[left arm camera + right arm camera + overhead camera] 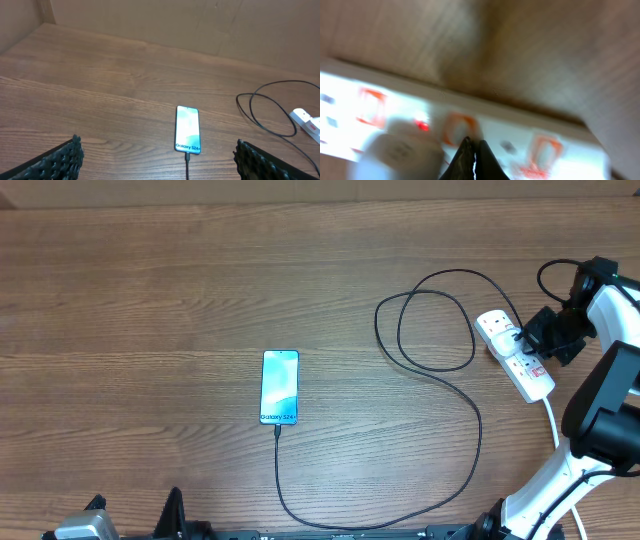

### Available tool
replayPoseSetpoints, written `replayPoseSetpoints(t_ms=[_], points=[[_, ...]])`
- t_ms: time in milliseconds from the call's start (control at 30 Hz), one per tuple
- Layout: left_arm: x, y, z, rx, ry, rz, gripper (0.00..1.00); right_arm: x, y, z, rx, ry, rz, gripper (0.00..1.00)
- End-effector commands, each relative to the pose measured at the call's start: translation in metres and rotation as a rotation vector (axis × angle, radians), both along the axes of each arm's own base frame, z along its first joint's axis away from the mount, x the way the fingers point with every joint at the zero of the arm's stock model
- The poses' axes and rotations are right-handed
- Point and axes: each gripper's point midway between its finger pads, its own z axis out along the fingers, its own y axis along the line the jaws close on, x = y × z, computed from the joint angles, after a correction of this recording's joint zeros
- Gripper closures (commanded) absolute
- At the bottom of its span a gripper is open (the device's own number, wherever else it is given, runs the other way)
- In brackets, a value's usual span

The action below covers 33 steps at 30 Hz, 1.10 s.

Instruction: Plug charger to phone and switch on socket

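The socket (505,132) is lying directly beneath the right gripper (472,152), its long axis running crosswise to the fingers, so the strip is stretching away to both sides of the tips; the jaws are pressed together with nothing between them, and their joined point is aiming at a red-ringed switch (457,127) just ahead, touching or nearly so, which the blur is not letting me settle. A small red glow (421,125) is showing just to the left of the tips, beside a white adapter (400,152), though I cannot tell whether it is marking the power as on. The charger (277,470) is looping away from the strip across the table (150,300) to the phone (280,387), where its tip appears to be sitting in the bottom edge already, so only the switch press seems to be remaining. The right arm is plainly the nearer one; the left gripper (157,160) is hanging spread wide and empty, well apart from the socket, with the phone lying ahead of it, long axis pointing away from its fingers. Bare wood is lying open toward that side, while the white cord (551,420) is trailing back toward the right arm's base, so a sideways slip is risking a snag
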Motion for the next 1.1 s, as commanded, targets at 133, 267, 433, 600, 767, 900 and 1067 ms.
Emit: replayPoseSetpoints(t_ms=[133,267,433,600,767,900,1067], points=[[-0.004,0.002,0.001,-0.005,-0.020,0.017,0.00,0.015,-0.054,0.081,-0.182,-0.043,-0.101,0.96],[-0.004,0.001,0.001,-0.006,-0.019,0.015,0.00,0.022,-0.059,0.117,-0.204,-0.094,-0.107,0.96],[-0.004,0.001,0.001,-0.006,-0.020,0.015,0.00,0.023,-0.059,0.127,-0.208,-0.107,-0.108,0.96],[-0.004,0.001,0.002,-0.006,-0.021,0.013,0.00,0.034,-0.044,0.160,-0.182,-0.236,-0.063,0.96],[-0.004,0.001,0.002,-0.007,-0.023,0.016,0.01,0.051,0.009,0.348,-0.267,-0.892,0.047,0.96],[-0.004,0.001,0.002,-0.011,-0.023,0.019,0.00,0.023,0.060,0.472,-0.310,-1.312,0.172,0.96],[-0.004,0.004,0.002,-0.012,-0.023,0.063,0.00,-0.044,0.103,0.575,-0.398,-1.665,0.248,0.96]])
